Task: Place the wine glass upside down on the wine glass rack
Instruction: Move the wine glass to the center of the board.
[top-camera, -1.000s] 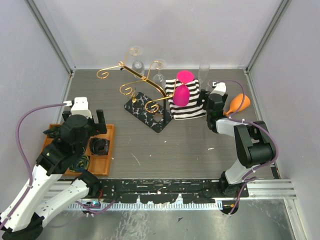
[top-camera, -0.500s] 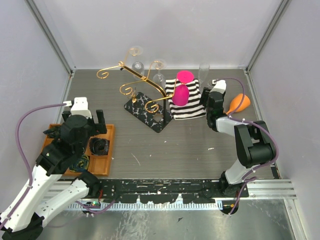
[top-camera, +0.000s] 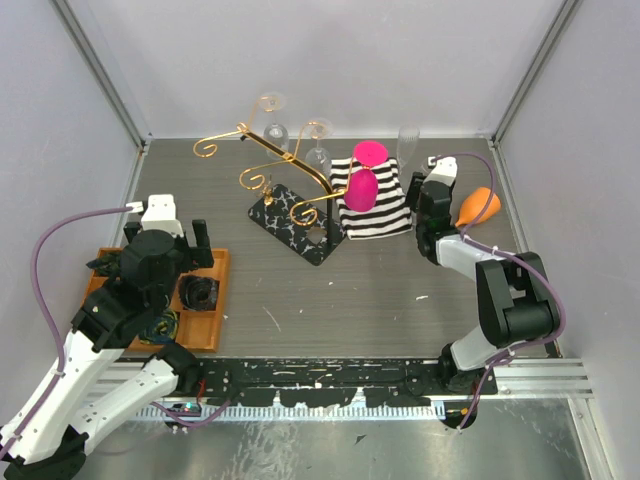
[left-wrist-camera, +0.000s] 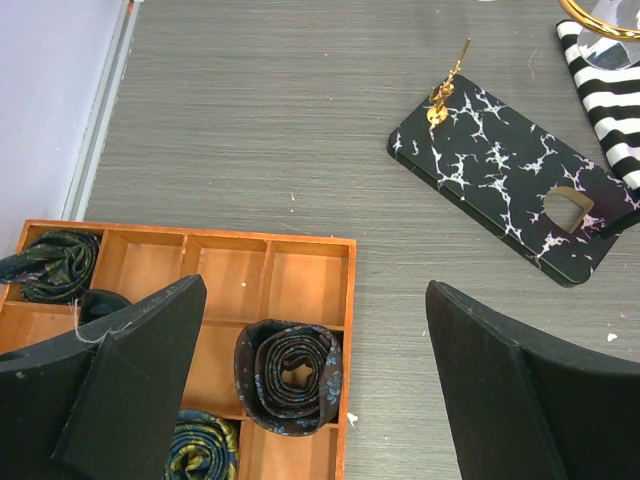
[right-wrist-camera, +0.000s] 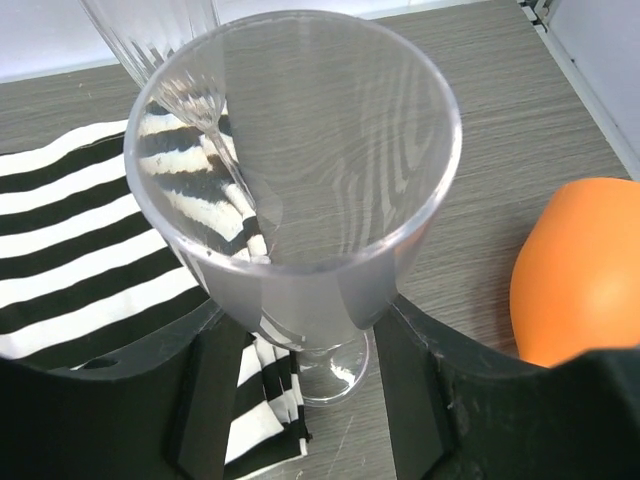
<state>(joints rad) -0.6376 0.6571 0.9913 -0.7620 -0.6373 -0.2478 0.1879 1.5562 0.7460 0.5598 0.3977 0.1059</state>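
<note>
White-and-black arms (top-camera: 100, 372) trail purple cables (top-camera: 44, 250), with black fingers (left-wrist-camera: 130, 385).

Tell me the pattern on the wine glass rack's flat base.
The base is black with white marble-like veining; the left wrist view shows it best.

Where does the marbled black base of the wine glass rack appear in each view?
Top external: base of the wine glass rack at centre, left of the striped cloth.
Left wrist: upper right, the cloth in the corner beyond it.
Right wrist: not in it.
Shared landmark: the striped cloth, in all three views.
</note>
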